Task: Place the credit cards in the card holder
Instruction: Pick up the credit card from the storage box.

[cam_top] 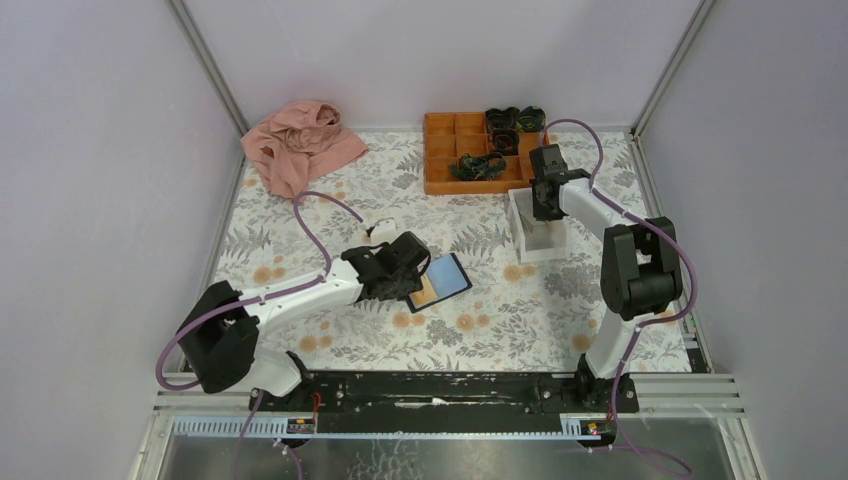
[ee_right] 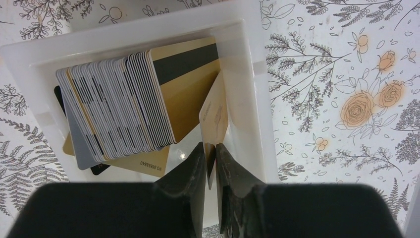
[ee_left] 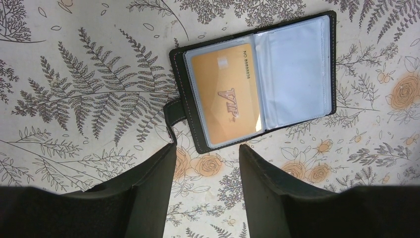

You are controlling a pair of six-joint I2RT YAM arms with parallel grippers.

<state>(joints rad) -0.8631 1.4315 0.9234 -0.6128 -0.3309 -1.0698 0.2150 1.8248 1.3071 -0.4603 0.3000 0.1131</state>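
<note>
The card holder [cam_top: 440,281] lies open on the floral table, black with light-blue pockets [ee_left: 297,69]. One orange-yellow credit card [ee_left: 225,91] sits in its left pocket; the right pocket holds nothing. My left gripper [ee_left: 207,148] hovers open just short of the holder's near edge, nothing between its fingers. My right gripper [ee_right: 211,146] is down in the white tray [ee_right: 148,34], shut on the edge of a tan credit card [ee_right: 214,114] standing on end. Several more credit cards [ee_right: 119,109] lean in a stack to its left.
An orange compartment tray [cam_top: 440,150] with dark items stands at the back, just behind the white tray [cam_top: 520,212]. A pink cloth [cam_top: 300,145] lies bunched at the back left. Walls close in the table on three sides.
</note>
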